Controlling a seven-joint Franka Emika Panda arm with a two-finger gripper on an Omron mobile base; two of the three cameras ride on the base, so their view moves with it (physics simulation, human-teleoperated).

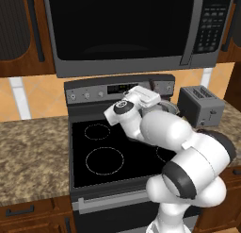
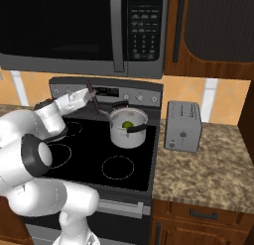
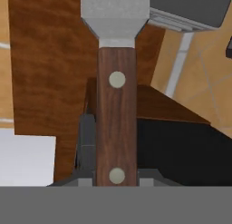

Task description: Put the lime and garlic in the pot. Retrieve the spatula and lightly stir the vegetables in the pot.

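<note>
**Spatula held near pot, blade not yet in**

Left base view: gripper [image 1: 155,99] sits over stove [image 1: 94,152] rear, by pot rim [image 1: 170,105]; arm hides most of pot.

Right base view: spatula [image 2: 95,102] runs as a dark slanted bar from gripper [image 2: 89,96] down-right toward pot [image 2: 128,127], just beside it; lime [image 2: 127,124] inside. Garlic not discernible.

Hand view: jaws clamped on spatula [image 3: 117,105] handle, brown wood w/ two rivets; long axis straight out from hand, grey blade at far end.
</note>
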